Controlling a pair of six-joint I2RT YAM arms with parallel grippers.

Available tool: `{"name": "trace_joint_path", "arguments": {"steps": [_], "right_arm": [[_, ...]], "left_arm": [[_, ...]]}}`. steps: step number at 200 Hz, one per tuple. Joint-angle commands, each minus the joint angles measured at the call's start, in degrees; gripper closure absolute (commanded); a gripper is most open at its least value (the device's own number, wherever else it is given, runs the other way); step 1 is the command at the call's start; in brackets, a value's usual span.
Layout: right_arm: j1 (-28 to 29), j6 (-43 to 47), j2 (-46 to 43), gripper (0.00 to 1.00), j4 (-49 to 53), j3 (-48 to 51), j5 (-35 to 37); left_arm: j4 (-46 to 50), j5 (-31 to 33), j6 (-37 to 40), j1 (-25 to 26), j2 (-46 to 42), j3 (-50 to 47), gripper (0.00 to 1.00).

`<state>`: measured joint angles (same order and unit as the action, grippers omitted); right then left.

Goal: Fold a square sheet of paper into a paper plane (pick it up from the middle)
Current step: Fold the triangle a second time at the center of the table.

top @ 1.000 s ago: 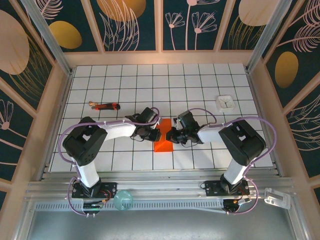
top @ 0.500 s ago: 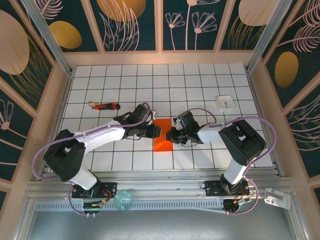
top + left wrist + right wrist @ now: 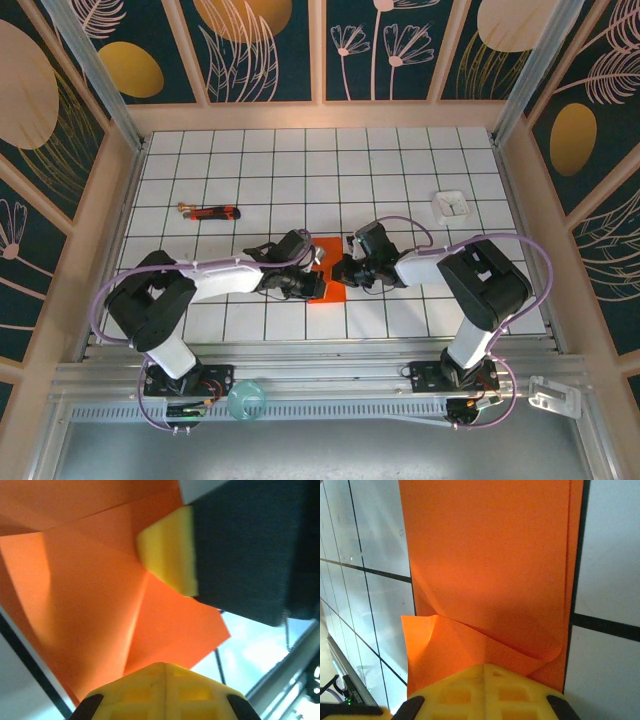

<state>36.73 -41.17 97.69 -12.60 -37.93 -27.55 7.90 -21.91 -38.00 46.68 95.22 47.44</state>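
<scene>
The white gridded table is carrying everything; the two arms are reaching inward from its near edge so that their tips are meeting at the middle, likely because the fold needs one side pinned while the other is worked; the square sheet of paper is lying there between them, already doubled into a narrower strip, a layered edge running down one side in the right wrist view and slanting creases crossing it in the left wrist view; the left gripper is sitting on the paper's left side with its yellow fingers pressed together, seemingly pinching the paper to lift it rather than flatten a crease; the right gripper is sitting at the right edge, its fingers likewise pressed together where a small flap is curling up, probably to anchor the sheet; whether the right one is nipping a layer cannot be told; the red-and-black stick-like tool is lying well apart at the far left; the small white square object is resting well apart at the far right.
</scene>
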Motion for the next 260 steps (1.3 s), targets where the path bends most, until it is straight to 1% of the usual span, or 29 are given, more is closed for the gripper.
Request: {"name": "trace_joint_path", "arguments": {"steps": [1, 37, 87, 149, 205, 233, 260], "right_arm": [[-0.5, 1.0, 2.7, 1.00, 6.6, 2.0, 5.0], [-0.4, 1.1, 2.5, 1.00, 6.8, 2.1, 5.1], [-0.6, 1.3, 2.6, 1.00, 7.1, 2.2, 5.2], [-0.5, 1.5, 2.8, 1.00, 8.0, 2.3, 5.8], [-0.5, 1.9, 3.0, 1.00, 9.3, 2.1, 6.7], [-0.6, 2.1, 2.9, 1.00, 9.5, 2.1, 6.9], [-0.5, 2.2, 2.8, 1.00, 9.7, 2.1, 7.0]], "left_arm": [[0.4, 2.4, 1.3, -0.1, 1.4, 1.4, 1.00], [-0.2, 3.2, 1.4, -0.1, 2.5, 0.4, 1.00], [-0.4, 2.6, 0.8, -0.4, 2.7, -2.5, 1.00], [3.5, 1.5, 2.1, -0.4, 1.4, -6.4, 1.00], [6.4, -1.0, 3.5, -0.4, 0.3, -7.6, 1.00], [5.6, -2.1, 2.3, -0.5, -0.4, -9.7, 1.00], [3.3, -4.8, 0.5, -1.6, -2.0, -12.1, 1.00]]}}
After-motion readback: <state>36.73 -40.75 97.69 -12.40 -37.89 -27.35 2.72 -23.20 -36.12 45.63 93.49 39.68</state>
